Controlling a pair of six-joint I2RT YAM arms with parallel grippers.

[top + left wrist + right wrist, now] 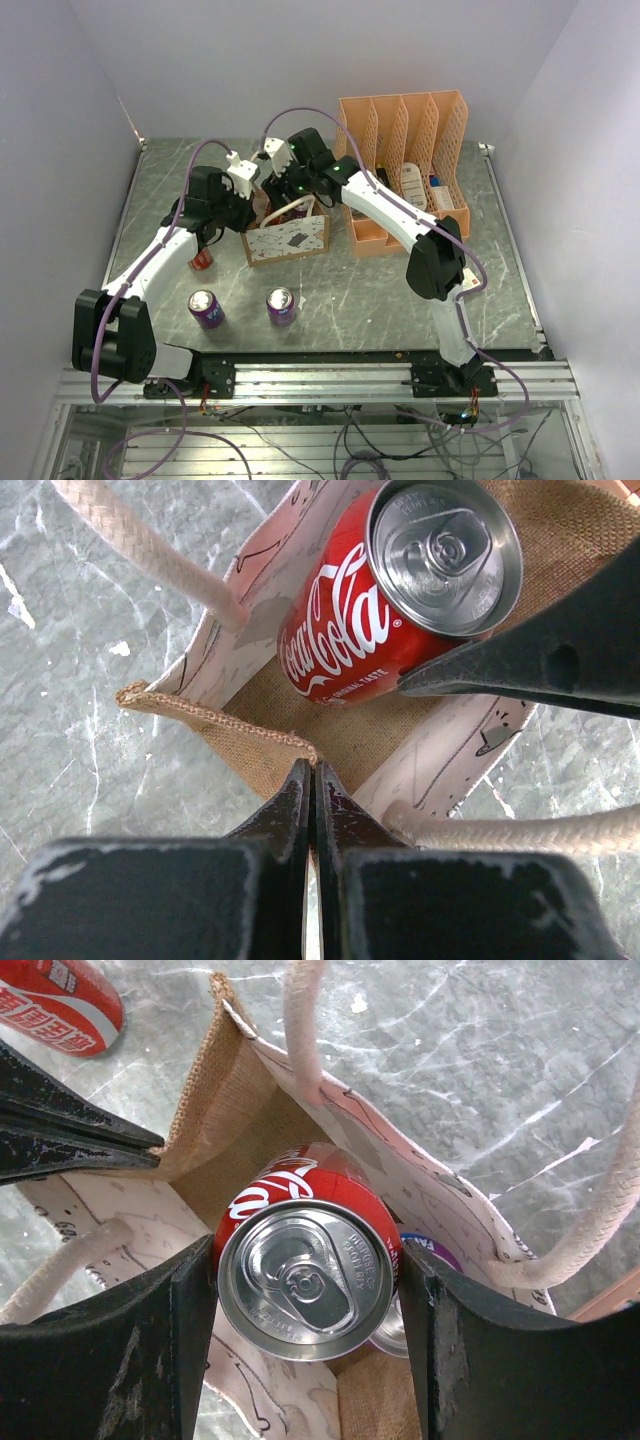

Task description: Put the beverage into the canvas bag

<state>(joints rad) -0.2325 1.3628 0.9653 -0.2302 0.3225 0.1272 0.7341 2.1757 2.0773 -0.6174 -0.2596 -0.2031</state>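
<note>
Right wrist view, looking down at a slant: the right gripper [305, 1290] clasps a red Coca-Cola can [305, 1260], a shiny aluminium cylinder with its silver pull-tab top facing the camera. One black finger presses on each side of its wall, just under the rim. The can hangs tilted in the open mouth of the canvas bag [250, 1090], a small boxy tote with brown woven ends, off-white printed sides and two cream rope handles [300, 1020] falling to either side. Beneath it, part of a second can [432, 1250] with a purple label seems to sit inside the bag.

The left gripper [312, 772] is pinched tight on the bag's brown end rim, holding the mouth open. Another red can [60, 1005] lies on the grey marbled table [480, 1050] outside the bag. The top view adds two purple cans [207, 308] standing near the arms and an orange file organizer [405, 170] to the right of the bag.

By its look, the can is rigid but smooth and probably slippery, and heavy if full. A grip across its side wall suits it. The bag is soft and floppy, so its rim needs support.
</note>
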